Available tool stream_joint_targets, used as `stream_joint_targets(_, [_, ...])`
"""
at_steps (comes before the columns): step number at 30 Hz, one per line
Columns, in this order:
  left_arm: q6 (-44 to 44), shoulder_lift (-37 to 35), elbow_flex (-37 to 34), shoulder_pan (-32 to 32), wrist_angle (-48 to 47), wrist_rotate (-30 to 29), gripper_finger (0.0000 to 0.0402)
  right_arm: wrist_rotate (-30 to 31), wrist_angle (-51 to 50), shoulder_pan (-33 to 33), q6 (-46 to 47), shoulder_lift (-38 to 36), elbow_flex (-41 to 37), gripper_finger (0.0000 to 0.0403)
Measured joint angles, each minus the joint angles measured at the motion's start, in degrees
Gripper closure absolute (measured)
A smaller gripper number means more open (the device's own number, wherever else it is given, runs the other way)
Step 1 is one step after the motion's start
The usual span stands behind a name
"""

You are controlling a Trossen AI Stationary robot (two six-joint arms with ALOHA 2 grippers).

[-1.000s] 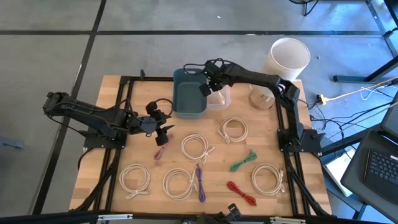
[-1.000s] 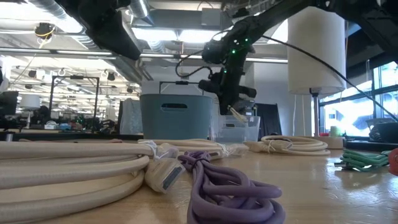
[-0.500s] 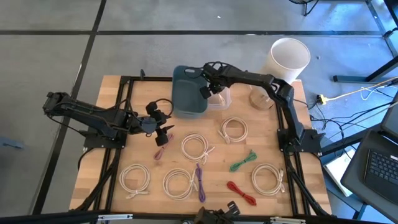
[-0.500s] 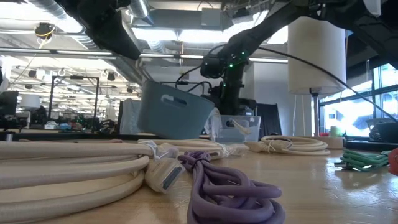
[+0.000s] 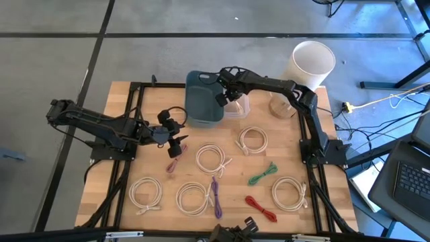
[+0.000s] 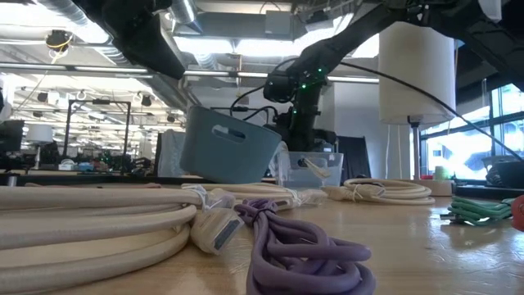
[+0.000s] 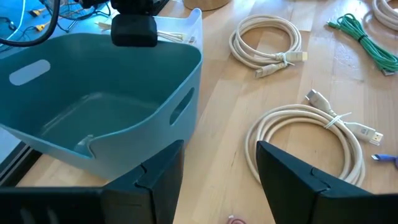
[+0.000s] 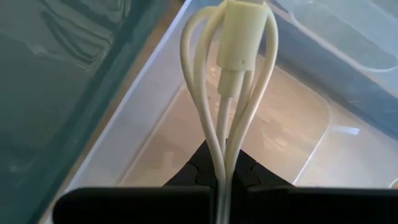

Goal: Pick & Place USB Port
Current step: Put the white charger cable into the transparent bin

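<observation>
My right gripper is at the table's far middle, pointing down over a clear plastic container, and is shut on a bundled cream USB cable. A blue bin stands right beside the container on its left. The bin is tipped toward the container, with its left side raised off the table. My left gripper waits open above the table's left middle, just beyond a small pink cable. My right gripper pinches the cream cable's looped strands between its two fingers, several strands together, coming from above and pointing down. The loops hang below the fingers with the connector at the lower end, inside the clear container.
Several cream cable coils lie over the table's middle and near part, along with a purple cable, a green one and a red one. A round wood-coloured item sits right of the container. A lamp with a white shade stands at the far right corner.
My right gripper came down with the cable toward the clear container. The blue bin, upright a second ago, tipped toward the container, its left side rising off the table. It has stayed tipped for the last half second.
</observation>
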Motion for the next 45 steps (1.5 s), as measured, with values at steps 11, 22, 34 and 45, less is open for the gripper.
stream_joint_targets(11, [-0.5,0.0,0.0,0.0,-0.9,0.0,0.0208,2.0,3.0,1.1,-1.9,-1.6,0.0,0.04])
stream_joint_targets(22, [-3.0,0.0,0.0,0.0,-2.7,-0.3,0.0208,4.2,-2.2,1.2,-1.3,-4.3,0.0,0.04])
stream_joint_targets(34, [-3.0,0.0,0.0,0.0,-2.7,-0.3,0.0208,1.1,-1.1,-1.6,1.5,-4.3,0.0,0.0401])
stream_joint_targets(45, [-2.9,0.0,0.0,0.0,-2.6,-0.3,0.0208,-0.2,3.6,-2.4,2.9,-4.3,-2.7,0.0401])
